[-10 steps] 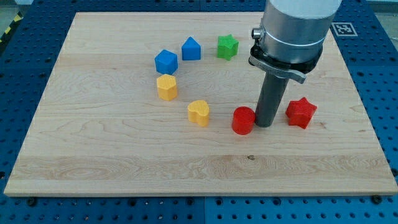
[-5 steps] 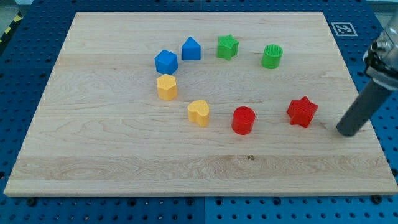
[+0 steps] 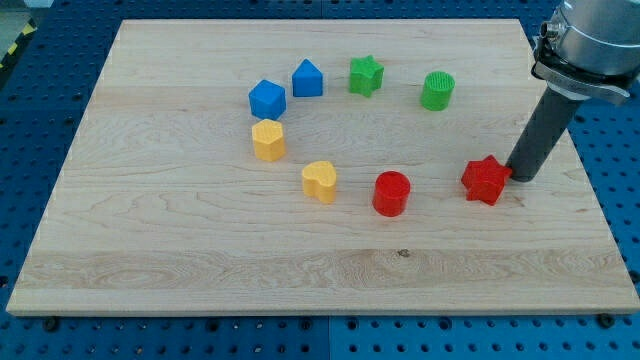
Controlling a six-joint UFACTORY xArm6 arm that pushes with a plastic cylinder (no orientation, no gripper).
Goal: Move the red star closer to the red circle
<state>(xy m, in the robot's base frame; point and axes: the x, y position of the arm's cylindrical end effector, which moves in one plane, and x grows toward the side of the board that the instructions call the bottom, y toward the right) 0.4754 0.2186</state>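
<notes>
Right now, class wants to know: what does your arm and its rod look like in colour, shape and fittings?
A silver-grey cylindrical arm housing ends in a dark clamp-like collar. Below it runs a straight, round, dark grey rod, plain and unmarked, down to my tip. No cables show.

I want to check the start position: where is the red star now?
The red star is at the board's right side, right of the red circle, with my tip just at its right edge.

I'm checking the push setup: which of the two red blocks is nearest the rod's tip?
The red star. My tip sits right at its right-hand edge in the view, while the red circle lies farther left, beyond the star.
</notes>
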